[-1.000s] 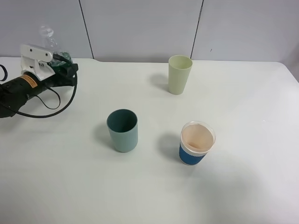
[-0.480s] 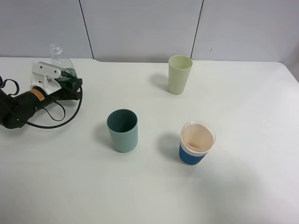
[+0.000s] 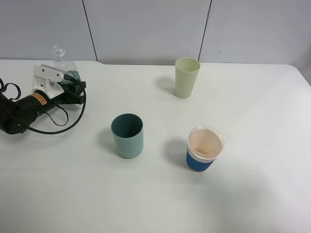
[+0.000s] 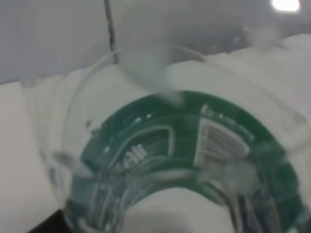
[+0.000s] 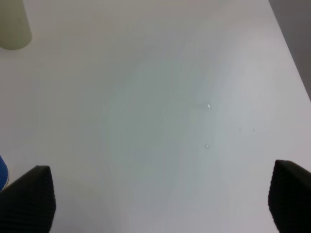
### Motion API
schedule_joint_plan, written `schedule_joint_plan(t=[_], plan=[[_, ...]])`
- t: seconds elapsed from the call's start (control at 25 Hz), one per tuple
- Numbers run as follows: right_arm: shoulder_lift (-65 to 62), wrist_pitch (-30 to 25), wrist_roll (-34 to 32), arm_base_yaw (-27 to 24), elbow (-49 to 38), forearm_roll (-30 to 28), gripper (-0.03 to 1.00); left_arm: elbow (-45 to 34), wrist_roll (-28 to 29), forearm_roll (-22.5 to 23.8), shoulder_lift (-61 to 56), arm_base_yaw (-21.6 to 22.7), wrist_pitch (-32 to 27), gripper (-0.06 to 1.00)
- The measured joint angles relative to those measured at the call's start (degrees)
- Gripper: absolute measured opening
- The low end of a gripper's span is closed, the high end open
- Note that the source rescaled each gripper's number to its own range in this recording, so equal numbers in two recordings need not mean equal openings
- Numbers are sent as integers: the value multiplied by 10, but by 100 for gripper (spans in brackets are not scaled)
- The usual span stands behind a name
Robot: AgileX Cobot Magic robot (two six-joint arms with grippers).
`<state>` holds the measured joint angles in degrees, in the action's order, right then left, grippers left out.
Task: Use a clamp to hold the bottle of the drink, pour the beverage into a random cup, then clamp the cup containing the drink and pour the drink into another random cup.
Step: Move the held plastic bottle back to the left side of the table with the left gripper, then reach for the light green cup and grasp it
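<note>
Sitting between left jaws: bottle (image 3: 62, 63)

This looks like a robotics lab bench. A bare, flat white table (image 3: 252, 194) stands against plain pale grey wall panels (image 3: 146, 29) with dark seams. A black robot arm (image 3: 22, 110) trailing a looped black cable (image 3: 83, 99) rests at one edge. A tall pale yellow-green plastic tumbler (image 3: 186, 77), a squat dusty-teal plastic cup (image 3: 128, 136) and a blue-sleeved paper cup (image 3: 205, 149) stand well apart.
</note>
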<state>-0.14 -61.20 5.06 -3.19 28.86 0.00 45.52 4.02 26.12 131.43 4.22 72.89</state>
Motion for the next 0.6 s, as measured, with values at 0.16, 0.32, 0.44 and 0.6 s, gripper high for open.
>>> schedule_joint_plan(t=[0.16, 0.32, 0.44, 0.6], plan=[[0, 0, 0, 0, 0, 0, 67, 0, 0, 0, -2, 0, -12, 31], [0, 0, 0, 0, 0, 0, 67, -2, 0, 1, -10, 0, -31, 90], [0, 0, 0, 0, 0, 0, 67, -20, 0, 2, -37, 0, -31, 98], [0, 0, 0, 0, 0, 0, 67, -72, -2, -18, -90, 0, -31, 99]])
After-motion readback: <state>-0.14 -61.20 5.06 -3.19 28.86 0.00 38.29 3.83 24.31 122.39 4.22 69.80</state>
